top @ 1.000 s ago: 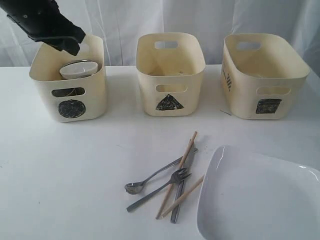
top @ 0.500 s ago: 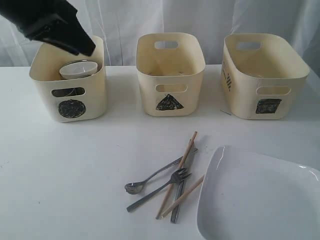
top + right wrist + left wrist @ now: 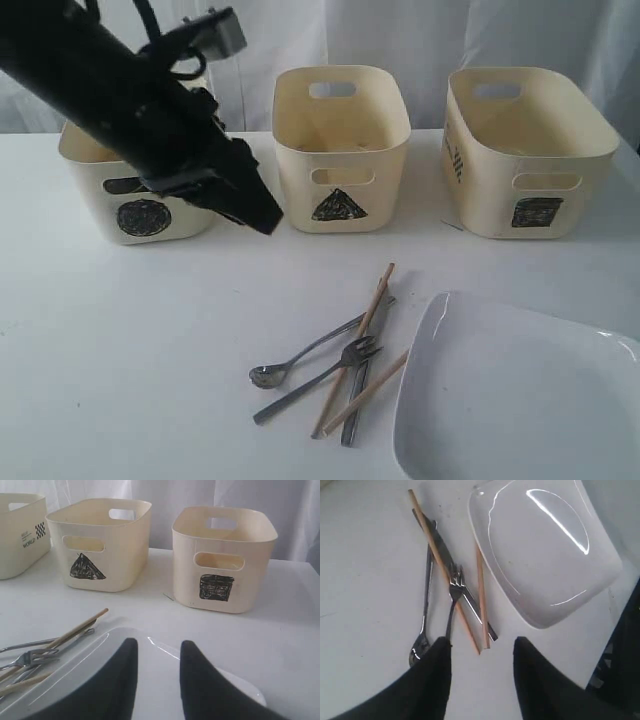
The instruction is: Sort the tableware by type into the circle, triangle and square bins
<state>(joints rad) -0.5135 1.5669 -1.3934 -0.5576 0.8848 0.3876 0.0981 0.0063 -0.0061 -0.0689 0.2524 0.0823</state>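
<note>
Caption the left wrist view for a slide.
Open left claw pointed at the crossed spoon, fork, knife and chopsticks beside the white plate.

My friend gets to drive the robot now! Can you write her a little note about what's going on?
Left pincer: open, empty, facing the table heap. Right pincer: open, empty, by the plate.
Heap beside plate: spoon, fork, knife, chopsticks.
Done: unclear; the left arm hides the circle bin's inside. Nothing shows in the triangle bin or square bin.
Left: heap and plate need sorting.
</note>
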